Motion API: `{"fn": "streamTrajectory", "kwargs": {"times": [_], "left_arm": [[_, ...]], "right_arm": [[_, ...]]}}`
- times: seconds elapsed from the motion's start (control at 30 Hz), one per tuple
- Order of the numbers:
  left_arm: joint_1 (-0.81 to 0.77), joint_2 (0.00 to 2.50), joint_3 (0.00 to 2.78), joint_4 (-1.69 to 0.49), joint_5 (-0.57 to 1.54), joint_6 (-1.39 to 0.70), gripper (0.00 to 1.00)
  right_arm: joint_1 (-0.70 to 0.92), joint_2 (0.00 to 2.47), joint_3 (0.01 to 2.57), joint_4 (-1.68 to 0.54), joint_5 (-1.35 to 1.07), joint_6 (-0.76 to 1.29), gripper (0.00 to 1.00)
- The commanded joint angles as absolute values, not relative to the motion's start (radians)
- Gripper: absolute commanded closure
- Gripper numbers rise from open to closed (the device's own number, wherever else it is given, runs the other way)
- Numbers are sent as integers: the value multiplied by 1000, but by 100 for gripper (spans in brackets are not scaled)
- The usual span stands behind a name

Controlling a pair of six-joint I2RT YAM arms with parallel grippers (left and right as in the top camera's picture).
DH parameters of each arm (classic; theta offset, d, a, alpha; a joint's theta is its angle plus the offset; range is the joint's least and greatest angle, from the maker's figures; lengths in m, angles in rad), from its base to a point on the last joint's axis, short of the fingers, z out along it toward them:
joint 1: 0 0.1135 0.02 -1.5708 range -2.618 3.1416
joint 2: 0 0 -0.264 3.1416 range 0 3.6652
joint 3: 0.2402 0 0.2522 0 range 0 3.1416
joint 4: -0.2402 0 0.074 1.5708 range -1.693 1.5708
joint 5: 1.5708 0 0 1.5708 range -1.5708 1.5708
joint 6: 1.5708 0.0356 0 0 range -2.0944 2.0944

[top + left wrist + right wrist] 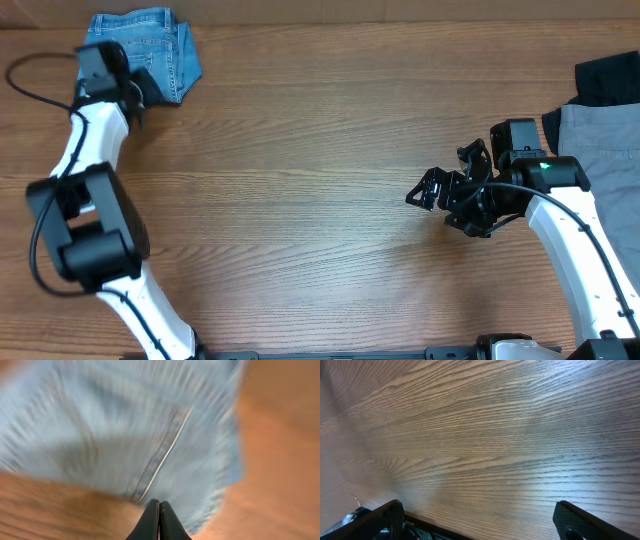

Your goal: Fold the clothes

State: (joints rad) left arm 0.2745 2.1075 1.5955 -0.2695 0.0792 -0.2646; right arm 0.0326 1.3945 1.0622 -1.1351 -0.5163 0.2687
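Observation:
Folded light blue denim jeans (pixel 160 45) lie at the table's far left corner. In the blurred left wrist view the jeans (pixel 140 425) fill the upper part. My left gripper (pixel 159 510) is shut and empty, its tips just at the near edge of the jeans; overhead it (pixel 138 98) sits at the jeans' lower left. Grey trousers (pixel 605 135) and a black garment (pixel 608 78) lie at the right edge. My right gripper (pixel 432 190) is open and empty over bare wood left of the trousers, and its fingers (pixel 480 520) frame only table.
The wooden table (pixel 330 150) spans the whole view. A black cable (pixel 35 95) loops by the left arm at the far left edge.

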Motion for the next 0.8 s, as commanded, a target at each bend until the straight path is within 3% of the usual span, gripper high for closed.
{"fn": "streamTrajectory", "kwargs": {"times": [0.0, 0.47, 0.77], "left_arm": [[267, 1985, 1601, -211, 89, -233, 96], [267, 2317, 1602, -112, 48, -194, 96], [269, 2224, 1602, -184, 38, -194, 96]], "right_arm": [[33, 1391, 1074, -1120, -513, 262, 0], [33, 1391, 1074, -1135, -513, 265, 0], [33, 1393, 1074, -1118, -513, 284, 0]]}}
